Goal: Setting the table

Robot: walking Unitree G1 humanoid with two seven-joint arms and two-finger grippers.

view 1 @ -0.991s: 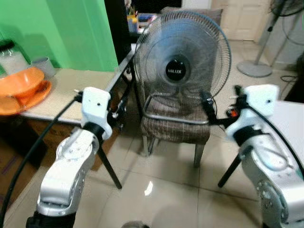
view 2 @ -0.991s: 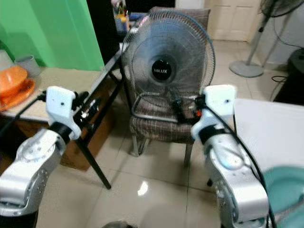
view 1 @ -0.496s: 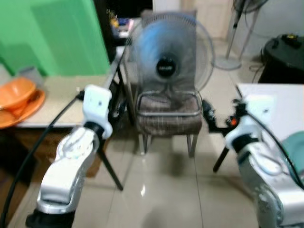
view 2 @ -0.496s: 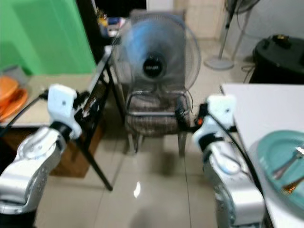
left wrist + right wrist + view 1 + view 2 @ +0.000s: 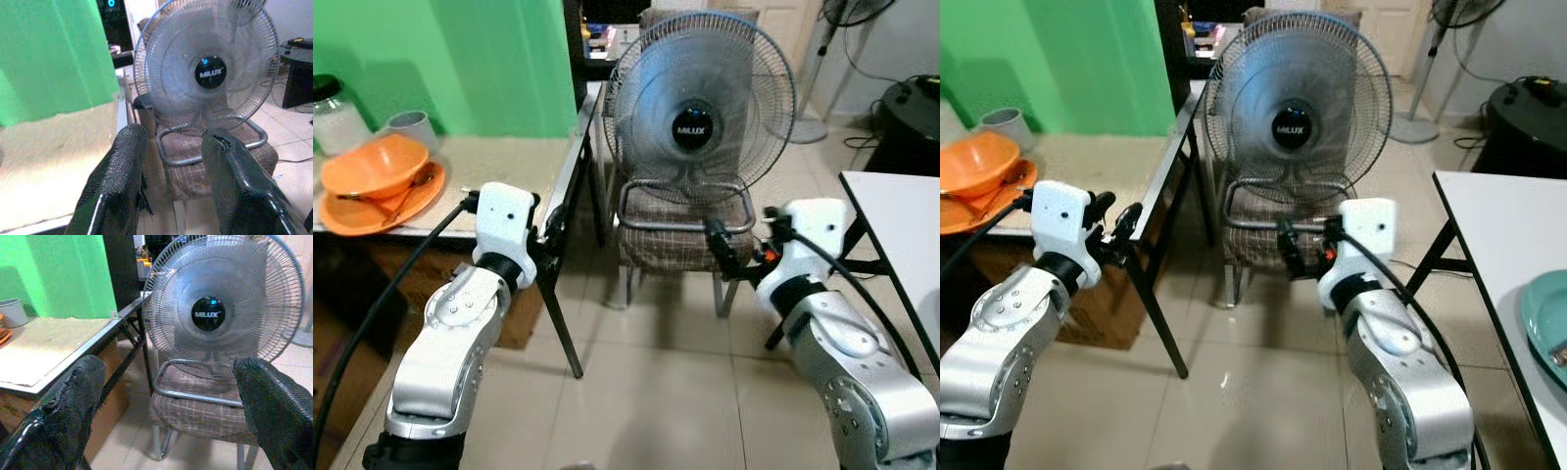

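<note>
Swinging back left, the head camera is bringing the orange bowl and plate on the tan table into fuller sight, while the teal plate is slipping out of view on the white table. Both the left gripper and right gripper are hanging wide apart, carrying nothing. Danger: fan and chair are sitting dead ahead, so walking straight on risks a collision.

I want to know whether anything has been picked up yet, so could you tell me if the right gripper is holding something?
No, the right gripper is open, and between its fingers only the fan and chair beyond appear.
</note>
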